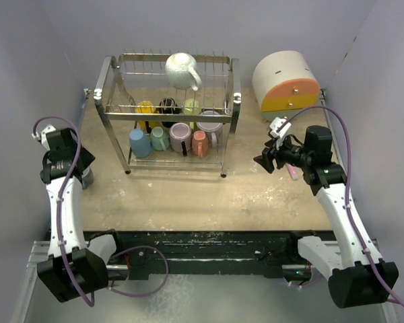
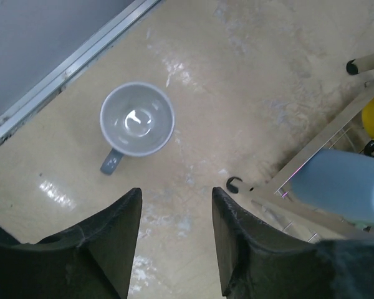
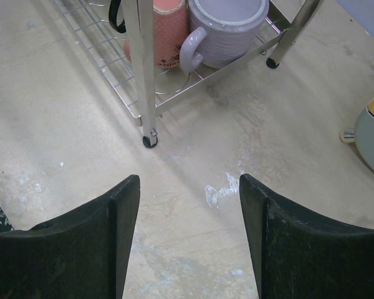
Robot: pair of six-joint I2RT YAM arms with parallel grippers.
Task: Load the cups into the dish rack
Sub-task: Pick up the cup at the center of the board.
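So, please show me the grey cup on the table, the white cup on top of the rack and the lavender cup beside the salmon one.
grey cup (image 2: 137, 119), left wrist view, inner bottom.
white cup (image 1: 180, 69), top external view, rounded body.
lavender cup (image 3: 227, 38), right wrist view, outer wall.

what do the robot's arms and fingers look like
Both the left arm and right arm have white links with black joints and black base blocks. A purple cable runs along each. The fingers are matte black, broad and tapered.

Beige table (image 1: 188, 195) — dish rack (image 1: 230, 134), grey mug (image 2: 137, 119), cream-and-orange box (image 1: 286, 81), pink stick (image 1: 293, 173)
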